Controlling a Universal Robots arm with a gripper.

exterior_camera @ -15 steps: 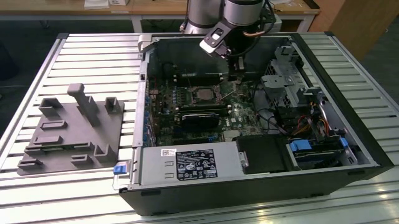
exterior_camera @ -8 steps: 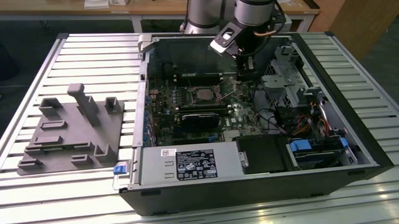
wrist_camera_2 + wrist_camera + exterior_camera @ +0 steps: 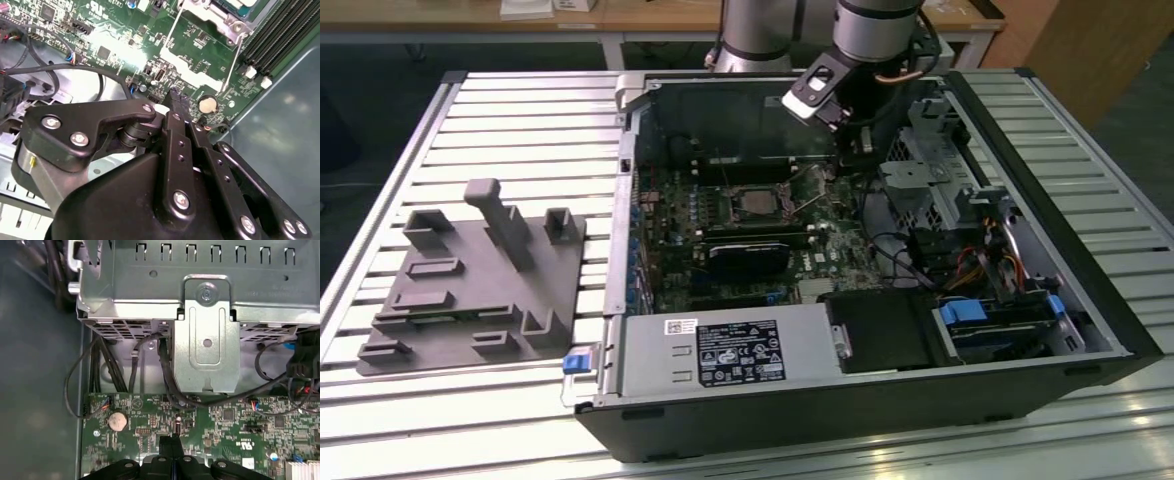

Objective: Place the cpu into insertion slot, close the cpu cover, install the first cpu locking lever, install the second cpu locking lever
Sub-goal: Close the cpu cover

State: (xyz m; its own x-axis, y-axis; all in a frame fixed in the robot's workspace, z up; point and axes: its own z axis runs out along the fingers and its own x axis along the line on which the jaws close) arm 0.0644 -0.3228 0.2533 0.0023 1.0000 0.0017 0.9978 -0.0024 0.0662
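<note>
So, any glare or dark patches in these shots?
Second wrist view: strong glare washes out part of the motherboard. Exterior view: the case interior sits in shade, the table is bright. First wrist view: evenly lit.

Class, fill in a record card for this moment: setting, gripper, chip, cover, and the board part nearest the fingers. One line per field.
Setting: open black computer case on a slatted metal table
Gripper: black gripper inside the case, fingers shut, holding nothing
Chip: silver-grey square cpu lying in the insertion slot
Cover: open
Nearest the fingers: round silver coin battery on the green motherboard
</note>
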